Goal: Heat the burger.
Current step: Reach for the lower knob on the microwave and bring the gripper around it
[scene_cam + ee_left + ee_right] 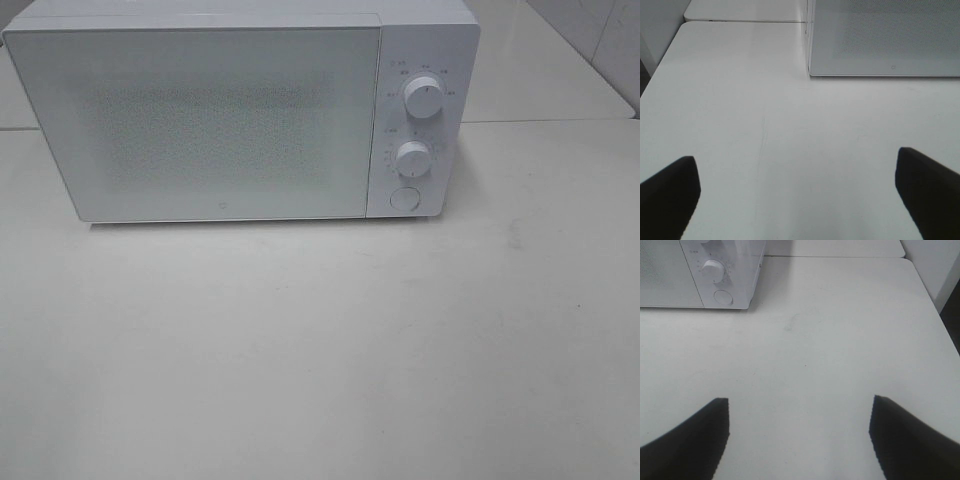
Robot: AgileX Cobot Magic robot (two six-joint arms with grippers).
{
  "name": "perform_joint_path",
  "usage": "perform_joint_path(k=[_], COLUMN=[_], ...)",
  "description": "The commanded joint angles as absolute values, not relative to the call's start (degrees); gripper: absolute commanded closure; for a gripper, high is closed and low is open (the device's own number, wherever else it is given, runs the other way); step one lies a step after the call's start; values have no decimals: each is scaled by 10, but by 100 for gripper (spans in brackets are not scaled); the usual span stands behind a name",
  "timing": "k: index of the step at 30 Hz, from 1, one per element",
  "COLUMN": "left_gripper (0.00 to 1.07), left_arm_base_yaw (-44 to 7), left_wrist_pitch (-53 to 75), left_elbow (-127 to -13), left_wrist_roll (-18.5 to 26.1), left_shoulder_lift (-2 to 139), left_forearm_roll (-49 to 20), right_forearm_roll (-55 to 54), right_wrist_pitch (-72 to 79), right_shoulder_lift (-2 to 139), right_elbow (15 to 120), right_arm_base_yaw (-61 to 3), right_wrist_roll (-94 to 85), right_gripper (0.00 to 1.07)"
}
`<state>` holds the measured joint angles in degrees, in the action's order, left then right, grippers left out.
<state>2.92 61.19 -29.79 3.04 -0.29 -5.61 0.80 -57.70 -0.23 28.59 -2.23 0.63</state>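
A: White surface (320, 350) fills the front of the high view. What stands on it?

B: One white microwave (245, 110), toward the far side, with its door (190, 130) shut. Right of the door sits the control panel (448, 160): an upper knob (423, 98), a lower knob (412, 157) below it, and a round button (404, 198) at the bottom.

A: Where is the burger?

B: It shows in none of the three views. The door's window is a pale dotted screen, so whether the burger lies behind it cannot be told.

A: How does the left tool stand?

B: The left tool (796, 162) hangs over the surface with its dark fingers (670, 195) spread wide and nothing between them. The microwave's left front corner lies ahead of it, well apart.

A: And the right tool?

B: The right tool (800, 404) is parted wide too, its fingers (905, 440) gripping nothing, only plain surface showing between them. It faces the microwave's knob end, also well apart.

A: Anything behind?

B: A second surface (540, 70) abuts along a seam.
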Motion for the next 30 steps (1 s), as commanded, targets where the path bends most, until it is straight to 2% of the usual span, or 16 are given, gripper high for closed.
perform_joint_path(k=[1,30], left_gripper=[7,7], left_arm_base_yaw=[30,30], left_wrist_pitch=[612,612], left_elbow=[-296,-296], left_wrist_roll=[25,25], left_shoulder_lift=[-18,-18], left_forearm_roll=[-57,-57], right_forearm_roll=[6,6], right_wrist_pitch=[-571,-571], right_shoulder_lift=[-18,-18], right_elbow=[285,285], right_arm_base_yaw=[-21,-21], right_wrist_roll=[7,9], right_gripper=[32,32])
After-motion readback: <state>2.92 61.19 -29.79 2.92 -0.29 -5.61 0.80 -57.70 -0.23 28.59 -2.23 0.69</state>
